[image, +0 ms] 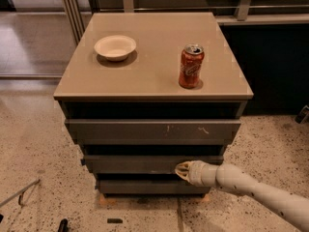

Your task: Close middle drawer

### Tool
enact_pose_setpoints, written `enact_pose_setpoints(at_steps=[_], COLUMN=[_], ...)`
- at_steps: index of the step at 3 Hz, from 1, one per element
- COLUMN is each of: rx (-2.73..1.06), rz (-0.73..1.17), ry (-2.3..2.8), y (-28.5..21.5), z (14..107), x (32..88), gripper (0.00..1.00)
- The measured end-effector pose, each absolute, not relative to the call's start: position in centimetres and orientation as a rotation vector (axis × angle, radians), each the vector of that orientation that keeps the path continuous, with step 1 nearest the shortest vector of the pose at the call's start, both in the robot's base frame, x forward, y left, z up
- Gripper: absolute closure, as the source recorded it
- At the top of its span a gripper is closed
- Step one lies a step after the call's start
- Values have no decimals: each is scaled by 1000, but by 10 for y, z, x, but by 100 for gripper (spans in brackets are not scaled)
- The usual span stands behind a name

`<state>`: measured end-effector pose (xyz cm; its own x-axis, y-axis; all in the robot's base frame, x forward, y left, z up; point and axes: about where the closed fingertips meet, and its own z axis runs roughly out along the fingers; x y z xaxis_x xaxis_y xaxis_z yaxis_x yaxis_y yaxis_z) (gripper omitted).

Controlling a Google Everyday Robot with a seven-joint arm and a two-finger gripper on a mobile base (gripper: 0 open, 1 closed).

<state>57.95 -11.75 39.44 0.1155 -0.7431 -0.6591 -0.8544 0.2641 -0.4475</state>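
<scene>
Tool (181,170) at front of left-right-running middle drawer (130,164).

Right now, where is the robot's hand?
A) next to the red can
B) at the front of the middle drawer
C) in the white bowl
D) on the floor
B: the gripper is at the front of the middle drawer, well below the can and bowl on top.

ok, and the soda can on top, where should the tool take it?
Pinch the soda can across its round body, about mid-height, coming from the front: it stands upright on the cabinet top, right side near the front, apart from the bowl. The tool is low, at the front of the middle drawer.
</scene>
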Motion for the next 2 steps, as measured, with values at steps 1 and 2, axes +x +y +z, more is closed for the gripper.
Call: enact_pose_setpoints(at_steps=[1,2], rx=[-1490,-1470], rz=[153,174], ry=[1642,1662], y=[-116,-120], z=[393,393], x=[585,587], gripper=[100,100])
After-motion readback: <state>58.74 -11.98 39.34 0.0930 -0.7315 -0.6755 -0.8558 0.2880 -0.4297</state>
